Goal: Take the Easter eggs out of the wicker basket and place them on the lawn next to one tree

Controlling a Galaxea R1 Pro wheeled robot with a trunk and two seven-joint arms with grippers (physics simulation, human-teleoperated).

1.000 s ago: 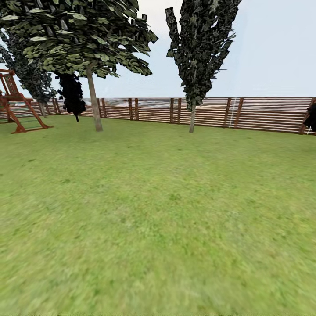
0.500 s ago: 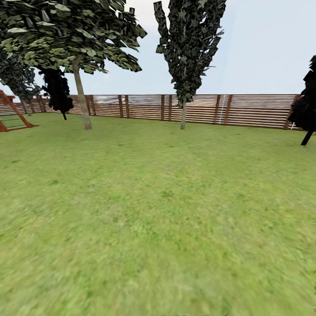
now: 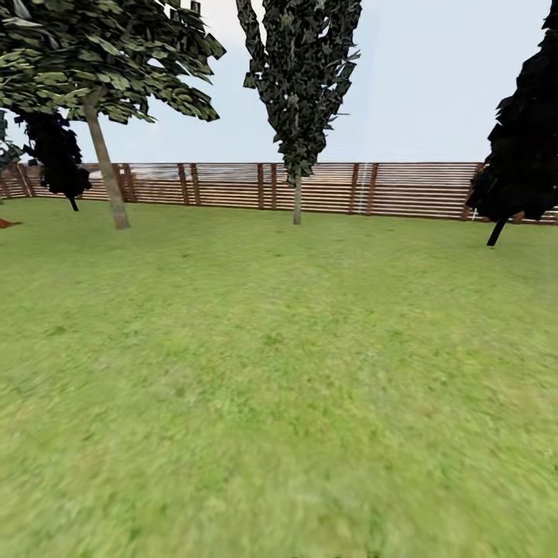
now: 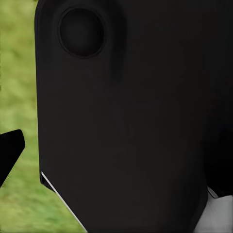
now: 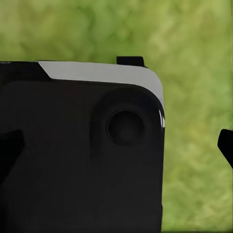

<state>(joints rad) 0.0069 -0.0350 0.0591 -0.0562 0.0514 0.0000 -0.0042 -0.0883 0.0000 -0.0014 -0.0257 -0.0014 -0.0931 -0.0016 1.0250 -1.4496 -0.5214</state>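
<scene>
Lawn (image 3: pixel 279 372): open grass up to slat fence (image 3: pixel 325 187). Pale-trunk tree (image 3: pixel 106 167) before fence. Left, right end effector state: cannot tell.

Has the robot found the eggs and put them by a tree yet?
Not that these pictures show. Nothing looks done: the lawn ahead is bare grass, with no eggs beside the thin-trunked tree at the fence. Nothing is in hand either; the wrist views show dark robot parts over grass, so I cannot tell the grippers' state. Still left: reach the basket, take out all three eggs, and set them by one tree.
</scene>
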